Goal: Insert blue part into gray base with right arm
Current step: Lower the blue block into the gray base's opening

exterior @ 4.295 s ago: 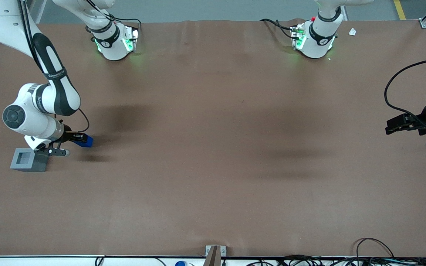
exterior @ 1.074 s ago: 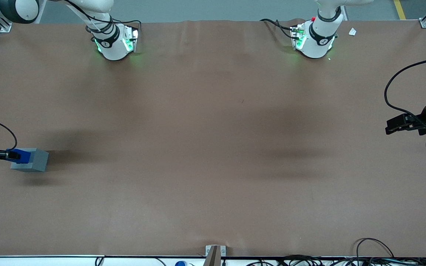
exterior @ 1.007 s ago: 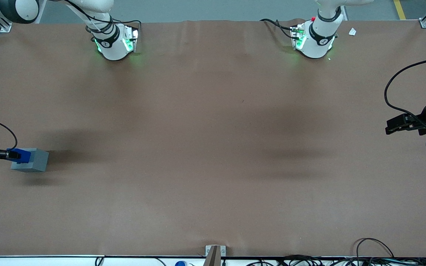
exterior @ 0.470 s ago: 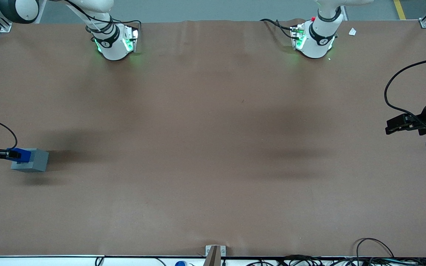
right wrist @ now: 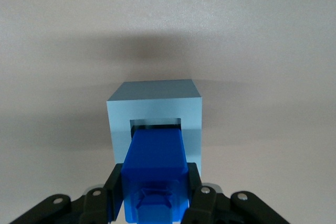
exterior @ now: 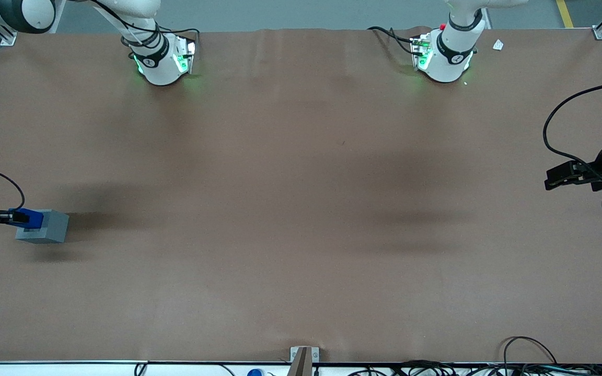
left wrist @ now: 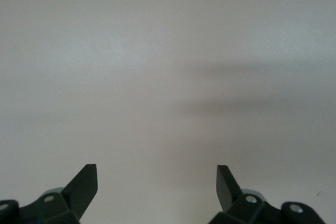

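The gray base stands at the working arm's end of the table, near the table's edge. My right gripper is shut on the blue part, holding it directly over the base's top. In the right wrist view the blue part sits clamped between both fingers, and its tip reaches into the square recess of the gray base. How deep the tip sits inside the recess is hidden.
Brown table covering spreads over the whole surface. Two white arm bases stand along the edge farthest from the camera. Cables and a small bracket lie at the nearest edge.
Over the long span the gripper carried the blue part from beside the base to over its recess. In the last second the part has stayed still over the base.
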Robot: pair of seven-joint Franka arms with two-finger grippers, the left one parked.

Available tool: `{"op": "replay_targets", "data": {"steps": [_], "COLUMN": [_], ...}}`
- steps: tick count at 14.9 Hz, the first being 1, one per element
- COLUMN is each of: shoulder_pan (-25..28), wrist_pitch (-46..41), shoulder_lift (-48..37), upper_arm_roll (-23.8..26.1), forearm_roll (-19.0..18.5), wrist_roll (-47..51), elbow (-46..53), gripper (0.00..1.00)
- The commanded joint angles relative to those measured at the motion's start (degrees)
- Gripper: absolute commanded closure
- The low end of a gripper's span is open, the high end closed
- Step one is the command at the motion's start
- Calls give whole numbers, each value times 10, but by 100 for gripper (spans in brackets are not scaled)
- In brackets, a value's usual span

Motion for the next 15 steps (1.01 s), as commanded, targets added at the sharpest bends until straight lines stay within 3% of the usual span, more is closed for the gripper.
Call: {"op": "replay_targets", "data": {"steps": [1, 15], "shoulder_pan": [-3, 1], "wrist_pitch": [-7, -6], "shoulder_lift": [10, 31], "upper_arm_roll": [5, 5], "forearm_roll": [-9, -8], "wrist_roll": [-5, -1], "elbow": [12, 45], "gripper": [99, 100]}}
